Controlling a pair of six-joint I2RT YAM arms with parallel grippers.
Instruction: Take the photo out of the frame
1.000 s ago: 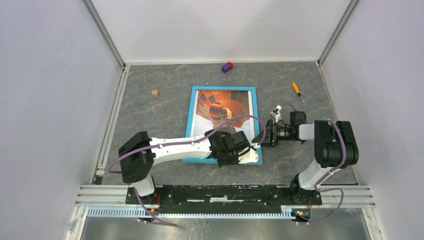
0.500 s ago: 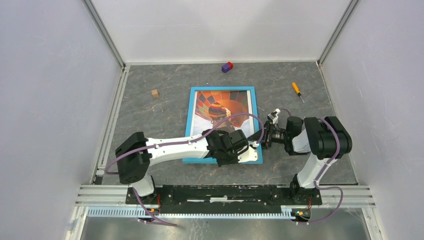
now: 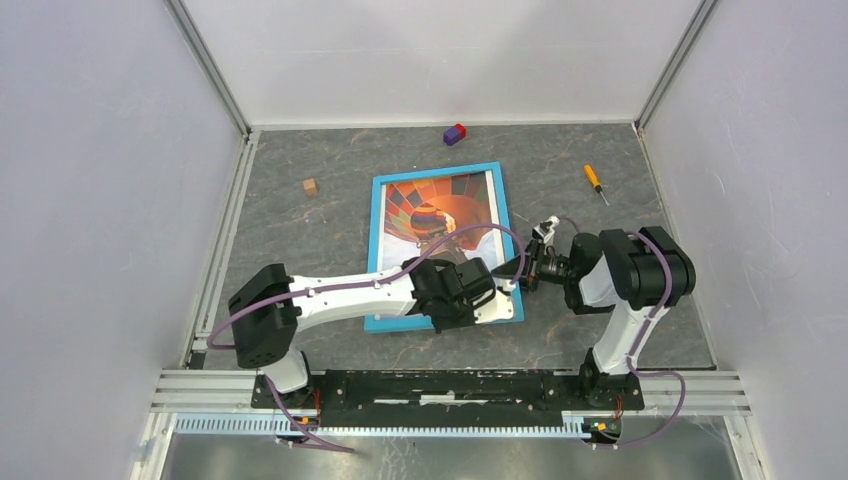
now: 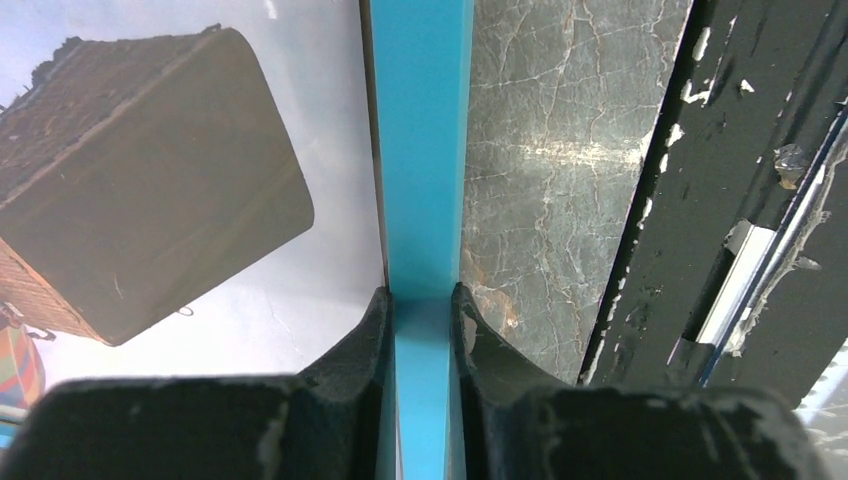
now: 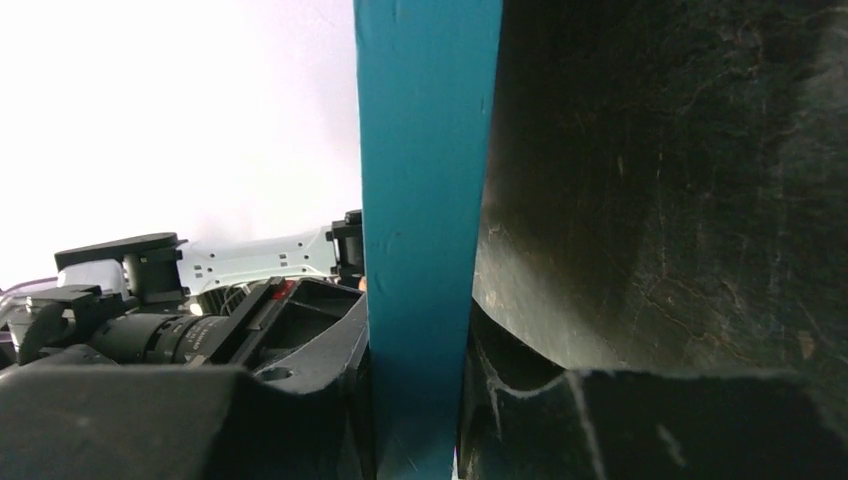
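Observation:
The frame (image 3: 373, 255) lies face up in the middle of the table, its blue border round the balloon photo (image 3: 435, 215). My left gripper (image 3: 497, 308) is shut on the frame's near right border; in the left wrist view the blue strip (image 4: 420, 150) runs between the fingers of this gripper (image 4: 422, 310), with the photo (image 4: 200, 200) beside it. My right gripper (image 3: 520, 272) reaches in from the right at the frame's right edge. In the right wrist view the blue edge (image 5: 425, 150) stands pinched between both fingers of the right gripper (image 5: 415, 340).
A purple and red block (image 3: 455, 133) sits by the back wall, a small wooden cube (image 3: 310, 186) at the left, an orange-handled screwdriver (image 3: 595, 182) at the right. The black base rail (image 4: 740, 200) runs close to the frame's near edge.
My right gripper has moved left onto the frame's right edge and closed on it. The frame has shifted left and turned slightly. The left gripper keeps its hold.

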